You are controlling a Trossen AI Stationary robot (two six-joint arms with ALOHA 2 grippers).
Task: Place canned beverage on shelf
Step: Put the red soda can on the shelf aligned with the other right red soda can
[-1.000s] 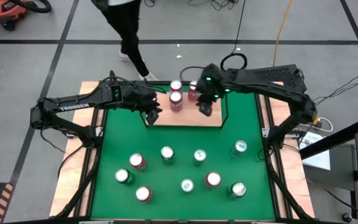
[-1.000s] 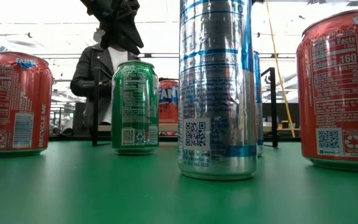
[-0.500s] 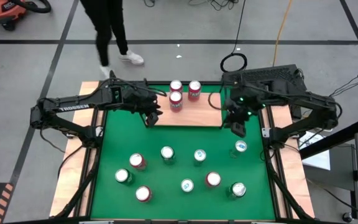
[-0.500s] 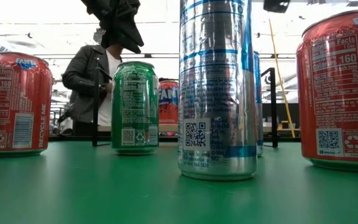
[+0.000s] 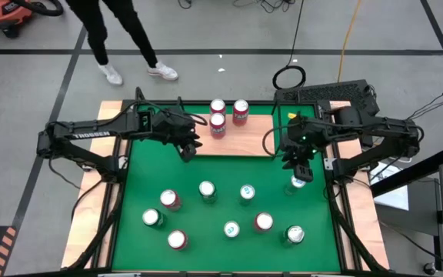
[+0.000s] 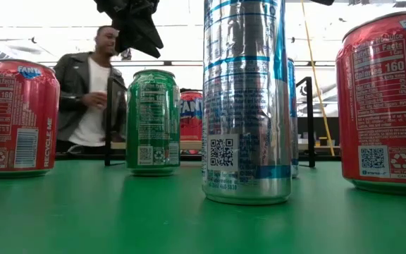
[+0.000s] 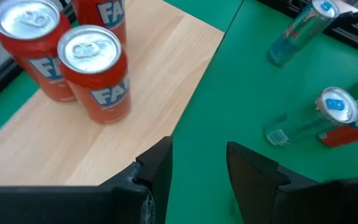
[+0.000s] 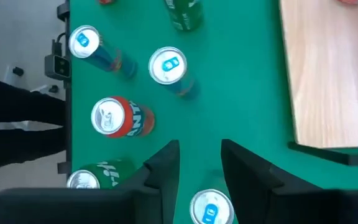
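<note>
Shelf [image 5: 233, 143] lies flat at the table's far edge, long axis running left–right, three red cans [image 5: 218, 125] upright on it. Right claw [image 5: 298, 171] hovers above a blue-topped can [image 5: 298, 182], fingers parted, empty — left claw [image 5: 186, 150] also parted and empty, by the shelf.

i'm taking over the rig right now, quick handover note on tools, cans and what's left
Left tool: open, empty, hovering at the shelf's left front corner.
Right tool: open, empty, above the slim blue-top can at the mat's right side.
Shelf: three red cans standing at its back, so three placements done.
Left: nine cans upright on the green mat. The next pick is probably that slim can under the right tool.
A person is walking beyond the table's far side.
</note>
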